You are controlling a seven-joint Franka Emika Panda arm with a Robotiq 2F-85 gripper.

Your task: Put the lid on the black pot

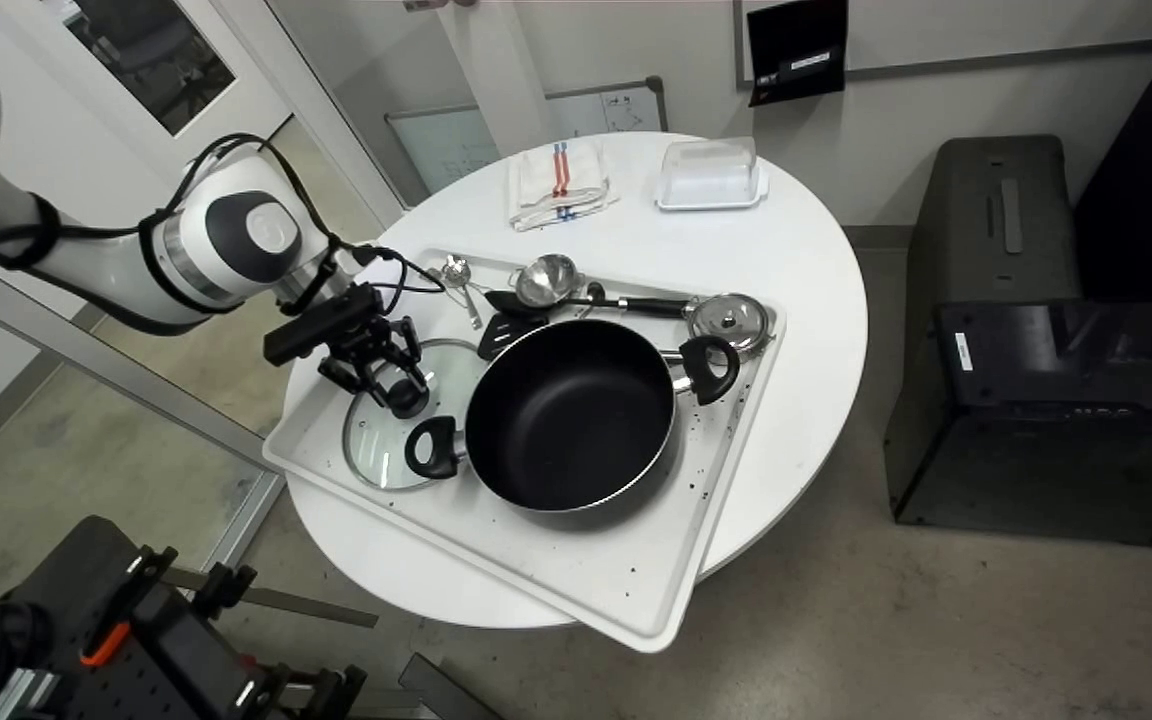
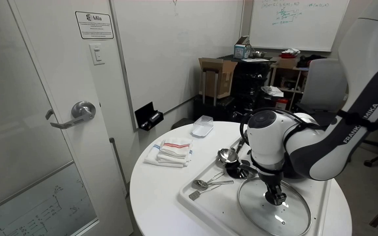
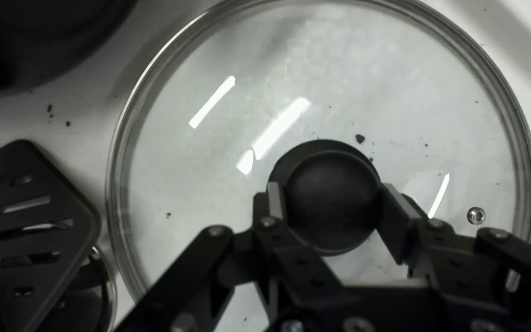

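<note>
1. Step in hand: grasp of the lid, judged made or as good as made; placing not yet done. The pot is uncovered.
2. Hand: drawn in to the width of the lid's dark knob, its pads against either side; taken to be holding the lid by it.
3. Position: in an exterior view, the lid is just left of the pot. It looks flat on the tray; a slight lift cannot be ruled out. The pot's left handle overlaps the lid in that view; contact cannot be told.
4. Next move, by judgement: raise the lid straight up, past the handle and the pot's rim, carry it right, centre it level over the pot, lower until seated, then let go. Risk: the lid's edge catching under the handle, or the lid tipping about the round knob.
5. Surface: round, white; carries the tray. On the tray, far side of the pot: small utensils, spatula, bowl, and at far right a small pan. Beyond the tray: folded cloth, clear box to its right.
6. Room: dark cases right of the surface; in an exterior view, a whiteboard on the far wall, a door handle at left.
</note>
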